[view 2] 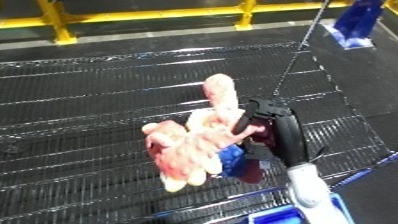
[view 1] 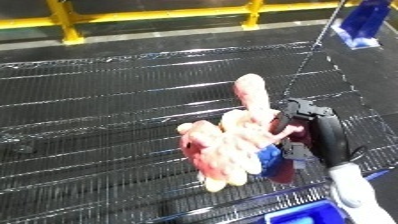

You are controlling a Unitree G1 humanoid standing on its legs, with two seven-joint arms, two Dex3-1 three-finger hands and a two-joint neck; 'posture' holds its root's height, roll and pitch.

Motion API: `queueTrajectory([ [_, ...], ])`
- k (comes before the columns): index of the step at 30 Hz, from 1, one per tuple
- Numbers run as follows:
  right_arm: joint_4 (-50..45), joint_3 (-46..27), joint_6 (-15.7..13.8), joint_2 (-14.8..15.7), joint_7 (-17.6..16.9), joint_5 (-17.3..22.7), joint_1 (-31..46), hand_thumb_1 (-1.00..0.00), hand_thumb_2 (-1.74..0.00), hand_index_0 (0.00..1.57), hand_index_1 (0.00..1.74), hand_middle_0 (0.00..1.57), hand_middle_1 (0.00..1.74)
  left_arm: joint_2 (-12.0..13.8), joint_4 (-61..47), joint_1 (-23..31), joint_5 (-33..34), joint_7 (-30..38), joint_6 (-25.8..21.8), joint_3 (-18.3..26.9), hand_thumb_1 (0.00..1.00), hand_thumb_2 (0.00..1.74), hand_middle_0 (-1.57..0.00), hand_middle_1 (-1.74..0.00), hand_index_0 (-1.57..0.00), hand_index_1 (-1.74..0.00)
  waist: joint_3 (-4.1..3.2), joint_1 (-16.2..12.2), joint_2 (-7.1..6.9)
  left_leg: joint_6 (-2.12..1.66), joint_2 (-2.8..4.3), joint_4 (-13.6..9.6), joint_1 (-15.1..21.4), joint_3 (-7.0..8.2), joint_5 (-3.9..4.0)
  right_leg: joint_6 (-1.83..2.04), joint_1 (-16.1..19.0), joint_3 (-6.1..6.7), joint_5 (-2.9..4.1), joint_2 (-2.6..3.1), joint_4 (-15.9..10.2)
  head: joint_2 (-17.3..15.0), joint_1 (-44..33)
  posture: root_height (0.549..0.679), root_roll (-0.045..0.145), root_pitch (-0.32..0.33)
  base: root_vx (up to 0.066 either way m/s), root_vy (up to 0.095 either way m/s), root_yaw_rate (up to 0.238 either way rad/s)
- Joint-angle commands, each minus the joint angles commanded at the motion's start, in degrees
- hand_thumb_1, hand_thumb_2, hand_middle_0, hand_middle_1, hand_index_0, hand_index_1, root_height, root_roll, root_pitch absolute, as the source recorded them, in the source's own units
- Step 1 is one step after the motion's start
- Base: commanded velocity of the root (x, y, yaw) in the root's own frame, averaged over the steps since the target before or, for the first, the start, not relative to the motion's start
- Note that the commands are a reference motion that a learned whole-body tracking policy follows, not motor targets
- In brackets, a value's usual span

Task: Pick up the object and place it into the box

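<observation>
- The robot's right hand (view 1: 306, 131) comes in from the lower right on a white forearm (view 1: 355, 189), and its black fingers (view 2: 255, 116) are curled round a soft plush toy (view 1: 233, 145).
- The plush toy is pale pink and cream with redder patches; a small blue part shows at its lower right, close under the fingers.
- One long limb of the toy sticks up above the fingers, while the bulk of it hangs to the left of and below them.
- The toy looks lifted clear of the dark wire mesh surface (view 1: 107, 100) that stretches out behind and left of the fingers, though contact at its lowest tip cannot be judged.
- A blue bin (view 1: 306, 216) shows only as a corner at the bottom edge, just below the fingers and beside the forearm.
- Far above the fingers runs a yellow rail (view 1: 133, 17); up to their right stands a blue object (view 1: 362, 22).
- The left hand is out of sight.
</observation>
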Motion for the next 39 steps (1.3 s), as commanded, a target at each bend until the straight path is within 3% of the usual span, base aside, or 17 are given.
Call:
queueTrajectory([
  [6, -1.7, -9.1, -1.2, 1.9, -2.6, -1.0, 7.8, -1.0, -1.74, 1.57, 1.74, 1.57, 1.74, -0.6, 0.0, 0.0, 0.6, -0.2, 0.2, 0.3, 1.0, 1.74, -1.57, -1.74, -1.57, -1.74, -0.63, -3.0, 0.54, 0.02, 0.41, 0.6, 0.8, 1.12, -0.57, -0.01, -0.1, 1.02, 0.17, 0.27, 0.1, -1.8, 5.7, 0.632, 0.051, -0.19, -0.008, -0.001, -0.116],
  [15, 1.1, -18.7, -2.3, 4.0, -8.9, -2.9, 14.3, -1.0, -1.74, 1.57, 1.74, 1.57, 1.74, -1.0, 0.9, -0.6, 1.0, 0.4, 0.1, -0.9, 1.0, 1.74, -1.57, -1.74, -1.57, -1.74, -1.73, -7.2, 1.07, -0.15, 1.06, 1.2, 2.0, 2.48, -1.41, -0.15, 0.9, 1.66, 0.28, 0.78, -1.0, -10.8, 16.3, 0.635, 0.057, -0.196, 0.0, 0.0, -0.095],
  [22, 4.1, -24.8, -4.3, 9.0, -14.0, -1.2, 17.6, -1.0, -1.74, 1.57, 1.74, 1.57, 1.74, -1.4, 2.8, -0.4, 0.1, 1.7, -0.3, -1.5, 1.0, 1.74, -1.57, -1.74, -1.57, -1.74, -2.2, -10.2, 1.53, -0.17, 1.42, 1.4, 2.5, 3.25, -1.93, -0.29, 1.1, 2.16, 0.59, 1.14, -1.3, -11.8, 25.1, 0.637, 0.063, -0.195, -0.005, 0.009, -0.093],
  [30, 9.3, -27.8, -7.1, 12.0, -16.2, 4.4, 18.9, -1.0, -1.74, 1.57, 1.74, 1.57, 1.74, -1.3, 3.6, -0.7, -0.4, 1.9, -1.2, -2.5, 1.0, 1.74, -1.57, -1.74, -1.57, -1.74, -2.53, -13.4, 2.32, -0.45, 1.59, 1.6, 3.0, 4.49, -2.28, -0.57, 0.8, 3.24, 1.1, 1.47, -1.9, -11.0, 25.5, 0.64, 0.073, -0.188, -0.007, 0.02, -0.115],
  [39, 20.8, -29.9, -10.0, 11.8, -17.8, 13.5, 16.9, -0.55, -0.96, 0.86, 0.96, 0.86, 0.96, -0.3, 3.8, -0.6, -0.6, 1.2, -2.4, -3.0, 1.0, 1.74, -1.57, -1.74, -1.57, -1.74, -2.69, -14.6, 2.75, -0.87, 1.76, 1.6, 2.9, 5.33, -2.18, -0.75, 0.5, 3.78, 1.69, 1.68, -2.4, -9.7, 24.6, 0.643, 0.079, -0.182, -0.015, 0.006, -0.049],
])
